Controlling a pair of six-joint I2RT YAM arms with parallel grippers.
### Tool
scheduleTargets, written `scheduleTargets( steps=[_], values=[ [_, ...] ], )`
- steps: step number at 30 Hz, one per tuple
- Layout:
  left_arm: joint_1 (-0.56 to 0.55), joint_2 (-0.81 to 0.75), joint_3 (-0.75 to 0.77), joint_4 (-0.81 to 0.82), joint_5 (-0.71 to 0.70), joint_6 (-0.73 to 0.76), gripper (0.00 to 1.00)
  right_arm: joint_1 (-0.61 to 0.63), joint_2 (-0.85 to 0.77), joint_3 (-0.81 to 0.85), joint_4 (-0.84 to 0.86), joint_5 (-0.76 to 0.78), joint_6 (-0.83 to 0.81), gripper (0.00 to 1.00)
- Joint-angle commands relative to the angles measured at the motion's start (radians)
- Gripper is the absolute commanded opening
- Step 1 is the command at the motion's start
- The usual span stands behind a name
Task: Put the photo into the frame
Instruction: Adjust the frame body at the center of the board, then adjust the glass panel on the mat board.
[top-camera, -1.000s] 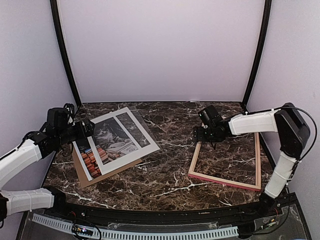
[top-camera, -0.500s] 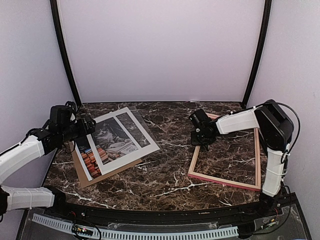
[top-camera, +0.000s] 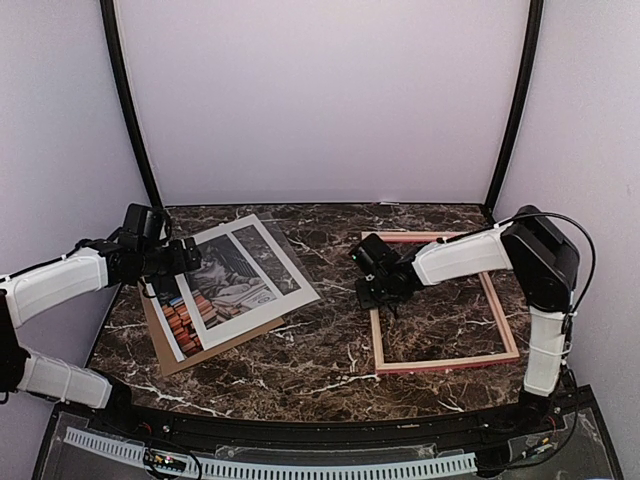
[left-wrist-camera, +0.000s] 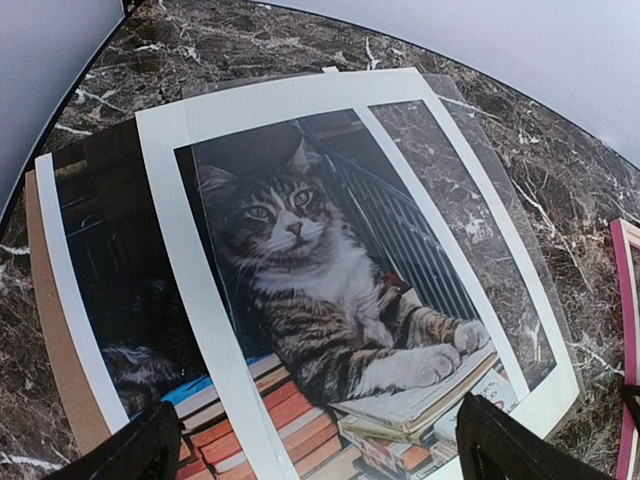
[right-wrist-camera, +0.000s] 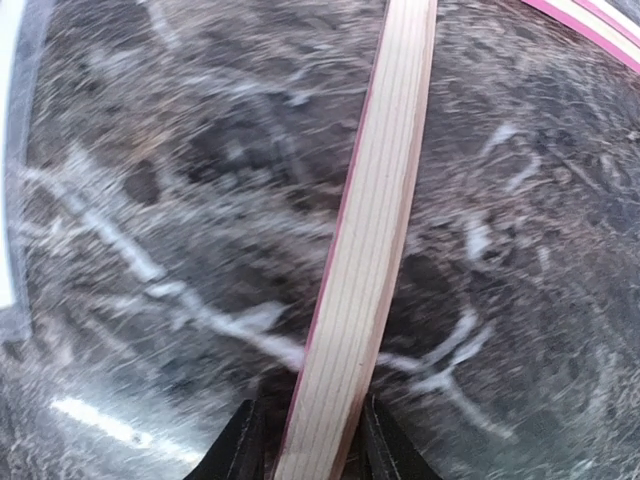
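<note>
The photo (left-wrist-camera: 300, 270), a tabby cat with orange books, lies at the table's left on a brown backing board (top-camera: 170, 355). A white mat (top-camera: 292, 272) lies skewed over the photo. My left gripper (top-camera: 188, 258) hovers over the photo's left part. In the left wrist view this left gripper (left-wrist-camera: 315, 450) is wide open and holds nothing. The frame (top-camera: 450, 362), pink with pale wood sides, lies flat at the right. My right gripper (top-camera: 372, 292) is shut on the frame's left rail. In the right wrist view that rail (right-wrist-camera: 375, 220) runs between the dark fingers (right-wrist-camera: 240, 445).
The backing board, photo and mat form a loose stack by the left wall. Dark marble table (top-camera: 330, 340) shows between that stack and the frame. Black corner posts (top-camera: 130, 110) rise at the back. The right arm's base (top-camera: 545, 370) stands beside the frame's right rail.
My right gripper has closed on the frame's left rail and dragged the frame left, swinging it squarer to the table. The left gripper has shifted right, further over the photo.
</note>
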Motion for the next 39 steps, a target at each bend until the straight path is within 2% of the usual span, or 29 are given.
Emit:
scheduleTargets(
  steps=[1, 7, 10, 13, 16, 19, 25, 32, 39],
  values=[
    [0.009, 0.001, 0.02, -0.05, 0.007, -0.014, 0.99, 0.056, -0.005, 0.0, -0.029, -0.017, -0.006, 0.34],
    [0.016, -0.021, 0.005, -0.059, -0.001, -0.006, 0.99, 0.091, -0.054, -0.002, -0.04, -0.04, 0.008, 0.41],
    [0.039, -0.019, -0.004, -0.078, 0.023, -0.003, 0.99, 0.091, -0.084, 0.005, -0.035, -0.062, -0.011, 0.53],
    [0.102, -0.009, -0.02, -0.087, 0.108, -0.01, 0.99, 0.091, -0.11, 0.033, -0.042, -0.053, -0.041, 0.66],
    [0.148, -0.006, -0.045, -0.079, 0.186, -0.017, 0.99, 0.091, -0.122, 0.082, -0.045, -0.048, -0.073, 0.74],
    [0.159, 0.005, -0.054, -0.075, 0.219, -0.016, 0.99, 0.091, -0.099, 0.136, -0.019, -0.106, -0.104, 0.82],
    [0.176, 0.079, -0.047, -0.059, 0.243, -0.012, 0.98, 0.091, 0.04, 0.306, -0.004, -0.234, -0.12, 0.85],
    [0.191, 0.186, -0.02, 0.007, 0.34, -0.03, 0.95, 0.081, 0.23, 0.53, -0.048, -0.31, -0.086, 0.86],
    [0.191, 0.272, 0.004, 0.073, 0.425, -0.033, 0.92, 0.036, 0.325, 0.588, -0.047, -0.405, -0.002, 0.85]
  ],
)
